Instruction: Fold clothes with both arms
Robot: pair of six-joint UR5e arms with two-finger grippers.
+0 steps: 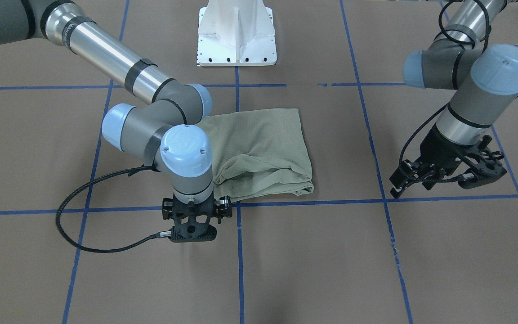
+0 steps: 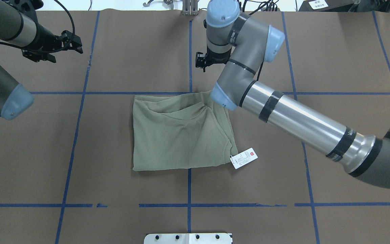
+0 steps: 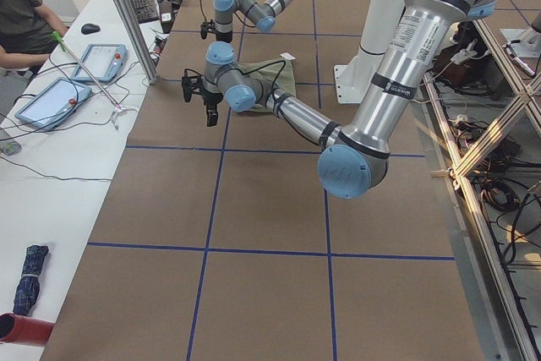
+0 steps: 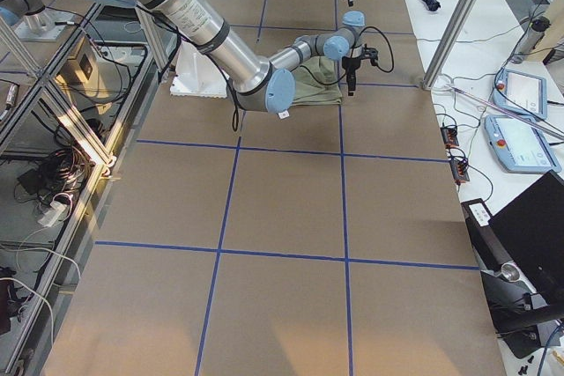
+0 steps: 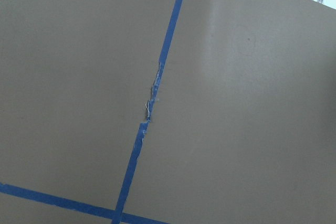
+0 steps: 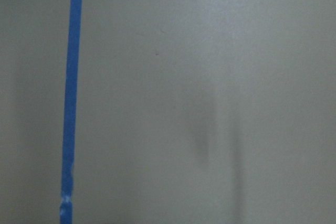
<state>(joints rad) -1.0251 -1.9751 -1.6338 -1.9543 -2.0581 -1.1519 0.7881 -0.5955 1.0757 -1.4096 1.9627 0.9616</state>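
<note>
Fingers of the left gripper (image 1: pixel 439 182) are spread apart, empty, and well apart from the olive-green shirt (image 2: pixel 178 135), which lies folded on the surface (image 2: pixel 124 51) with its hang tag (image 2: pixel 244 158) beside one corner. Right gripper (image 1: pixel 193 230) points down near the shirt's edge; its fingers are apart.

The right arm (image 2: pixel 293 122) hides one corner of the shirt (image 2: pixel 178 135); print on the hang tag (image 2: pixel 244 158) is too small to read.

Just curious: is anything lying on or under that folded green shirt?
Nothing lies on the shirt; the right arm only passes above one corner. A white hang tag pokes out beside it. Whatever lies beneath is covered.
</note>
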